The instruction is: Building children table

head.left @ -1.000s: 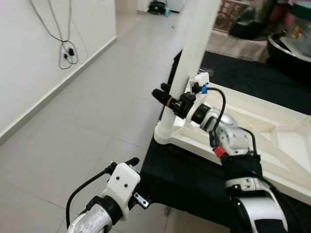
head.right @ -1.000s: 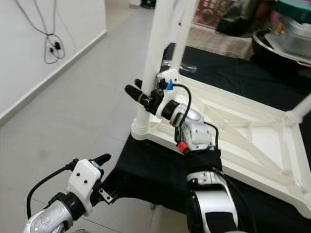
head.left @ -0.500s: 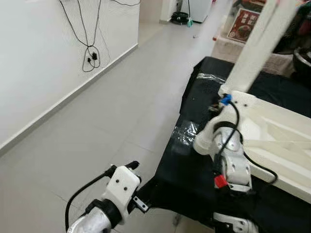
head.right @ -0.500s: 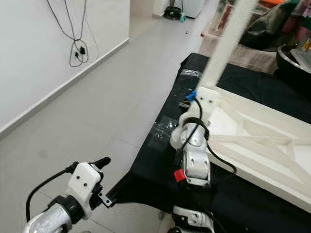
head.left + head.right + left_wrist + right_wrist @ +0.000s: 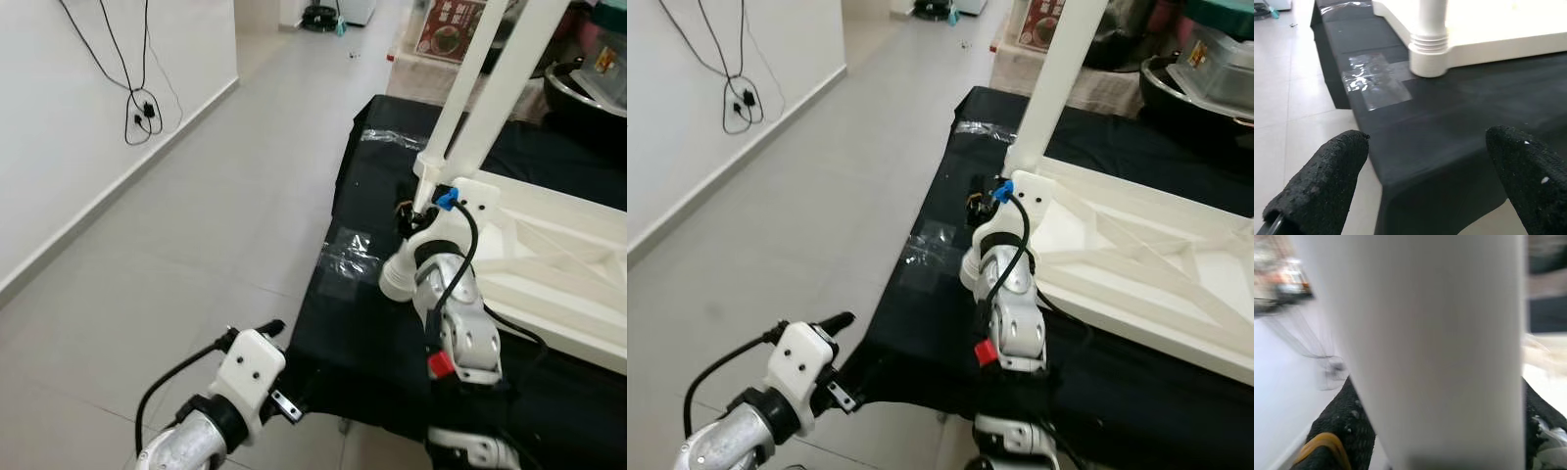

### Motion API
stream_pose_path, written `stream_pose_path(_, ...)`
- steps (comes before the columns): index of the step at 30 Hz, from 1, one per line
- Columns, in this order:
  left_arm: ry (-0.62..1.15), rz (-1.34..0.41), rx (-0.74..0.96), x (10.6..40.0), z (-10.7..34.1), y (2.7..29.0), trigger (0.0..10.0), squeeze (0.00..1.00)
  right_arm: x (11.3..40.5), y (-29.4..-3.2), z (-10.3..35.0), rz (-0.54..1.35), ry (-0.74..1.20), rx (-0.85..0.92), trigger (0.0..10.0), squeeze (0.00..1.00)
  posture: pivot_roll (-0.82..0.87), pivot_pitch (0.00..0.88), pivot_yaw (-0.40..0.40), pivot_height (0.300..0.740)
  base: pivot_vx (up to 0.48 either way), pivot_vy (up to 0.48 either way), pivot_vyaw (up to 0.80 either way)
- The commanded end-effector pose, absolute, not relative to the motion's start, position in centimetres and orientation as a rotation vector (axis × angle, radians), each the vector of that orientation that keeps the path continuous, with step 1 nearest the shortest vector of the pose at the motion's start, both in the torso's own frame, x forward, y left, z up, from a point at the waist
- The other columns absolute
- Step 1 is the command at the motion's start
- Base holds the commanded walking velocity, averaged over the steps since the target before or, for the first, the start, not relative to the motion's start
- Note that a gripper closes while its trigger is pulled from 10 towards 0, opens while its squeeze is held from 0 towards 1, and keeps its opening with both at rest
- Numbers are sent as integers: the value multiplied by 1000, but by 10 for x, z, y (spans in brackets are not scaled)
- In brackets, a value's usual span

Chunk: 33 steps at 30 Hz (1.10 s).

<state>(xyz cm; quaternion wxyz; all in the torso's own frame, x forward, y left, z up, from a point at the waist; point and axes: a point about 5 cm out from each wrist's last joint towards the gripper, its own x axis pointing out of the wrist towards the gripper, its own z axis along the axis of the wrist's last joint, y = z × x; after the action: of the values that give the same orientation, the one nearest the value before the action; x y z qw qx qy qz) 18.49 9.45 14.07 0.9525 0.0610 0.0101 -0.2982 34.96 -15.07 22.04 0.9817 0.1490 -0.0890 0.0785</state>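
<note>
Right gripper (image 5: 1440, 431) fingers are clamping the white table leg (image 5: 1435, 347); left gripper (image 5: 1420, 186) is hovering, fingers spread.

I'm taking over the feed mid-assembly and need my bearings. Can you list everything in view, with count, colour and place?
Table top: one, white, upside down on the black cloth, ribbed underside up.
Table legs: two seen, white, standing up from the top's near-left and far-left corners.
Black cloth: one, covering the low surface under the table top.
Clear tape patches: two, shiny, on the cloth's left edge.
Cable: black, hanging on the white wall at left.
Floor: grey tiles.
Clutter: dark items, far right, too blurred to name.
Left tool: open, low beside the cloth's edge.
Right tool: shut on a table leg.
</note>
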Motion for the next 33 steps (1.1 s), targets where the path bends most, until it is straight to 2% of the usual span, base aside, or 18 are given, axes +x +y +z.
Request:
stream_pose_path(1,42,-617,118,184,137,93,10000,0,349,-136,224,469,-158,328,10000,0,124,124,-114,740,0,0,0)
stream_pose_path(2,42,-617,118,184,137,93,10000,0,349,-136,224,469,-158,328,10000,0,124,124,-114,740,0,0,0)
stream_pose_path(3,40,-618,123,184,137,93,10000,0,343,-133,226,669,-137,340,10000,0,126,128,-115,740,0,0,0)
stream_pose_path(5,39,-617,123,183,137,93,10000,0,341,-133,226,738,-130,355,10000,0,126,124,-114,740,0,0,0)
stream_pose_path(7,39,-610,118,183,137,93,10000,0,334,-134,225,935,-68,354,10000,0,127,128,-116,740,0,0,0)
stream_pose_path(9,40,-609,116,183,138,93,10000,0,327,-134,224,1084,-32,315,10000,0,129,130,-122,740,0,0,0)
stream_pose_path(11,40,-610,116,183,137,93,10000,0,325,-133,224,1123,-25,306,10000,0,129,130,-122,740,0,0,0)
stream_pose_path(12,40,-610,114,183,138,92,10000,0,320,-129,221,1240,-6,231,10000,0,123,133,-123,740,0,0,0)
stream_pose_path(14,40,-610,114,183,138,92,10000,0,320,-129,221,1240,-6,231,10000,0,123,133,-123,740,0,0,0)
stream_pose_path(17,41,-609,113,183,138,92,10000,0,329,-120,218,1271,-13,107,10000,0,128,136,-130,740,0,0,0)
stream_pose_path(18,45,-610,116,183,138,92,10000,0,339,-116,217,1207,-32,65,0,0,125,141,-126,740,0,0,0)
stream_pose_path(20,49,-612,119,183,137,92,10000,0,345,-115,217,1176,-38,45,0,0,126,142,-125,740,0,0,0)
stream_pose_path(21,51,-611,126,183,137,92,10000,0,358,-114,222,1038,-75,42,0,0,129,142,-129,740,0,0,0)
stream_pose_path(23,49,-610,125,183,136,93,10000,0,364,-116,225,917,-84,92,0,0,129,140,-128,740,0,0,0)
stream_pose_path(26,52,-615,121,183,136,93,10000,0,363,-120,221,876,-64,99,0,0,123,141,-126,740,0,0,0)
stream_pose_path(30,58,-619,126,184,135,93,10000,0,365,-127,215,731,-61,123,0,0,126,141,-124,740,0,0,0)
stream_pose_path(31,53,-617,128,183,136,93,10000,0,365,-134,213,476,-75,172,0,0,128,142,-124,740,0,0,0)
stream_pose_path(33,51,-616,129,183,136,93,10000,0,364,-140,211,316,-79,193,0,0,127,142,-126,740,0,0,0)
